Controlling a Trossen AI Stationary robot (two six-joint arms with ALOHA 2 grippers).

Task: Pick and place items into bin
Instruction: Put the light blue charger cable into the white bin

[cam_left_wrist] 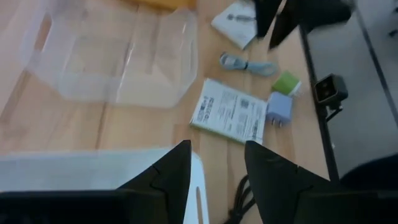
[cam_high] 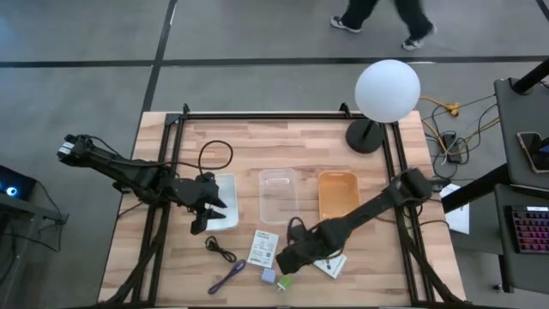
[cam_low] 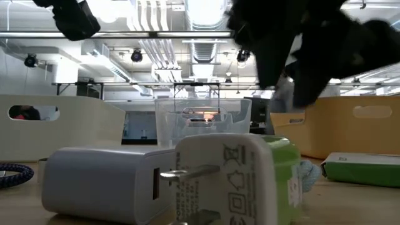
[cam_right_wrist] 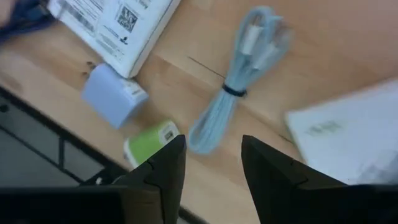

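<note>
My right gripper [cam_right_wrist: 213,163] is open and hovers just above a coiled light-blue cable [cam_right_wrist: 241,81] near the table's near edge, without touching it. Beside the cable lie a lavender charger cube [cam_right_wrist: 114,97], a green one [cam_right_wrist: 151,142] and two white printed packets [cam_right_wrist: 118,25] [cam_right_wrist: 348,134]. A black cable [cam_high: 220,249] and a purple cable [cam_high: 227,276] lie to the left of them. My left gripper [cam_left_wrist: 217,168] is open and hangs over the near right corner of the white tray [cam_high: 225,199].
Three trays stand in a row mid-table: the white one, a clear one [cam_high: 277,196] and an orange one [cam_high: 338,193]. A lamp with a white globe [cam_high: 388,88] stands at the far right. A person's legs [cam_high: 386,21] show beyond the table's far edge.
</note>
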